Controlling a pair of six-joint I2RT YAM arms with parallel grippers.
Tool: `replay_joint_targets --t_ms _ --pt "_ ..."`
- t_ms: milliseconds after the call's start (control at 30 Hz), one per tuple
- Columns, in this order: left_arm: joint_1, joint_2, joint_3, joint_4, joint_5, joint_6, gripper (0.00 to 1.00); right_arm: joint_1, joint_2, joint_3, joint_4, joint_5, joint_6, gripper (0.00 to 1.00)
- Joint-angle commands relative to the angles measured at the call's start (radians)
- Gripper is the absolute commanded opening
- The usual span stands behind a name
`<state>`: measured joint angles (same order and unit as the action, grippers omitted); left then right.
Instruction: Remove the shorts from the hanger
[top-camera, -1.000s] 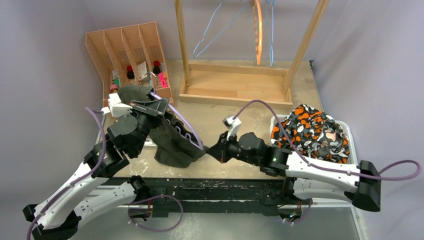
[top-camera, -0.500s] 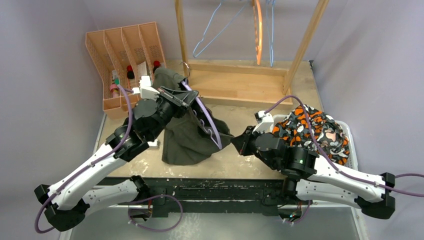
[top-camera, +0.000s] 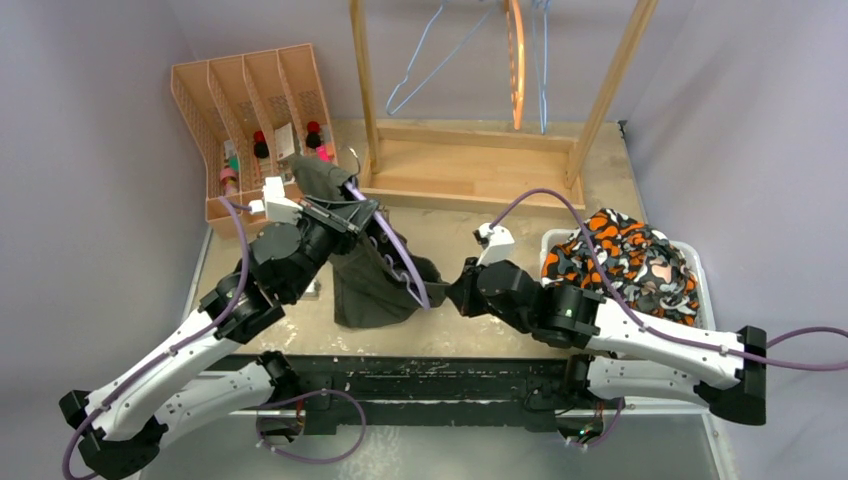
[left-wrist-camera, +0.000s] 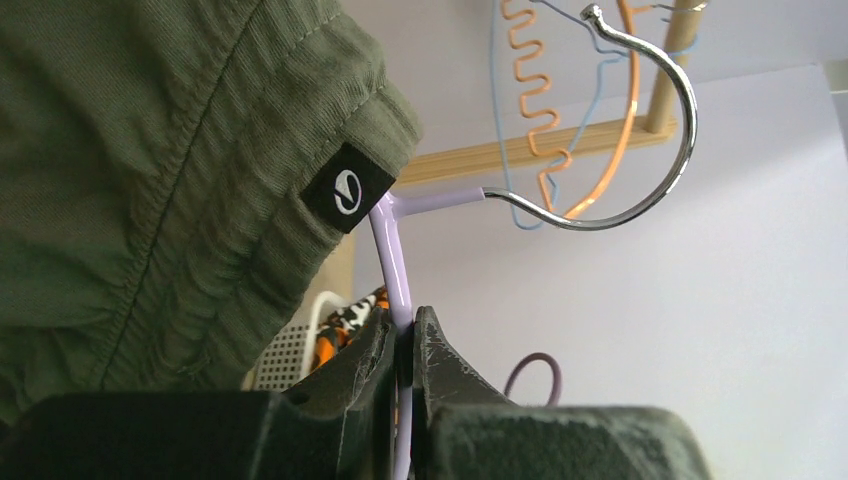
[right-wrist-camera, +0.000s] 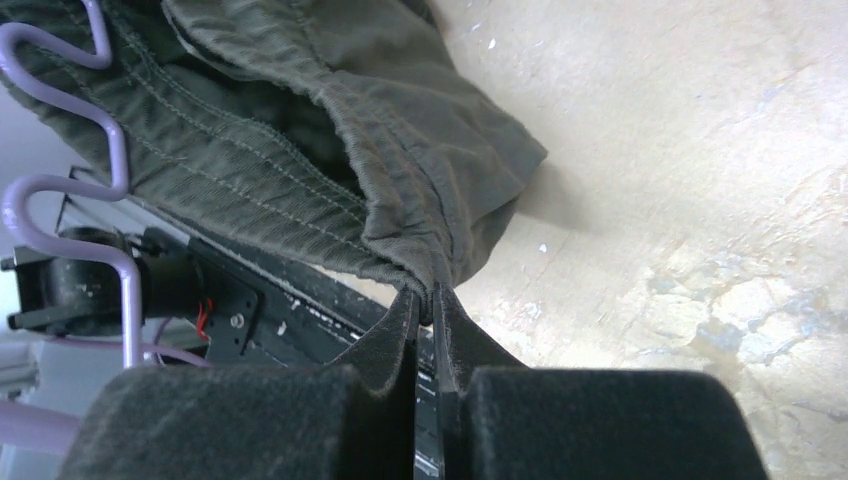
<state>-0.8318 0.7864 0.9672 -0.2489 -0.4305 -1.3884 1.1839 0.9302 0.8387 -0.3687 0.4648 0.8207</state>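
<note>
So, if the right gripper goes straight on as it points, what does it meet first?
The olive green shorts: the right gripper has its jaws shut on their edge, with bunched cloth directly ahead. The purple hanger seems further on, but depth is unclear.

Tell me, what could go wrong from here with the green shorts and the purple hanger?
1. The right fingers pinch only a small fold at the edge of the shorts; it may slip out when pulled.
2. The left fingers hold the hanger by its thin, smooth stem, so it could twist or slide.
3. The hanger's wavy arm lies against the cloth and may snag it.
</note>
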Motion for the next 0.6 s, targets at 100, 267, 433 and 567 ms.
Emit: replay_joint_targets --t_ms 100,267,433,567 --pt "0.010 -0.067 -0.035 0.028 -0.131 0.021 0.00 0.001 0.035 0.108 0.000 -0.141 -0.083 0.13" --pt "0.010 -0.062 -0.024 0.002 -0.168 0.045 0.00 0.000 -0.016 0.121 0.066 -0.207 -0.137 0.39" --pt "0.010 -0.059 -0.049 0.015 -0.159 0.015 0.00 0.000 -0.049 0.120 0.163 -0.336 -0.178 0.50" --pt "0.010 -0.057 -0.055 0.021 -0.151 0.005 0.00 0.000 0.009 0.162 0.255 -0.448 -0.203 0.54"
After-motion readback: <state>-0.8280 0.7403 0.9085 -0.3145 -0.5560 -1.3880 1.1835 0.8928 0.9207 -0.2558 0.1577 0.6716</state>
